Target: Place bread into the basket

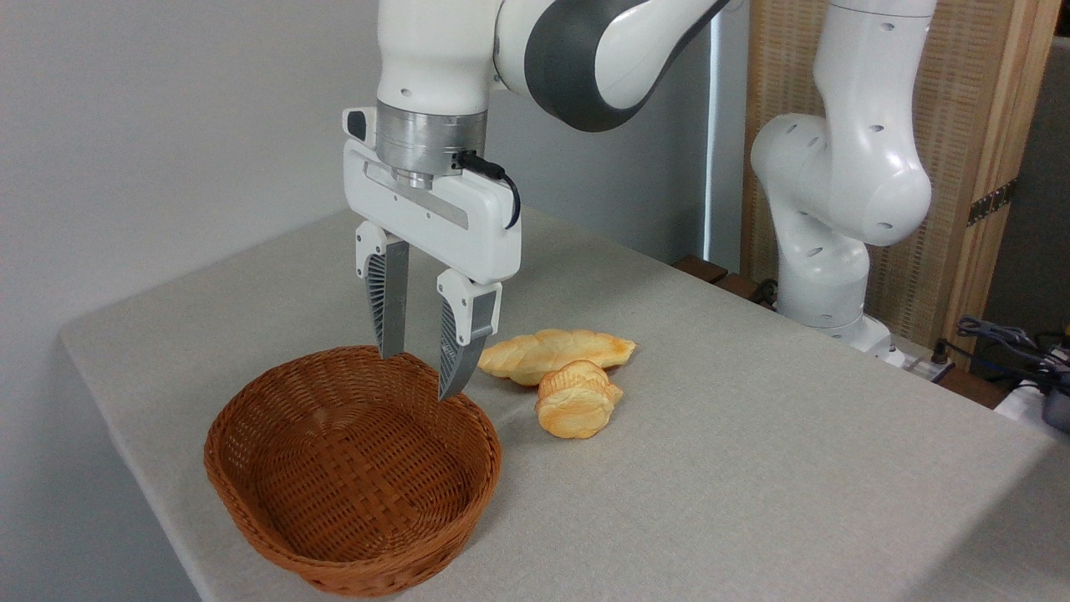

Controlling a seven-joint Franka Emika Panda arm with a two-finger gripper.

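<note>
The bread [575, 400], a small round golden bun with browned ridges, lies on the grey table to the right of the basket. The brown wicker basket [251, 456] sits at the front left with nothing inside it. My gripper [418, 374] hangs open over the basket's back rim, fingers pointing down, with nothing between them. The bun is well to the right of the fingertips and apart from them.
A longer braided golden loaf [543, 349] lies just behind the bun, touching it. The table [752, 468] has edges close at the left and front. The arm's white base [836, 276] stands at the back right, with cables [1003, 334] beyond it.
</note>
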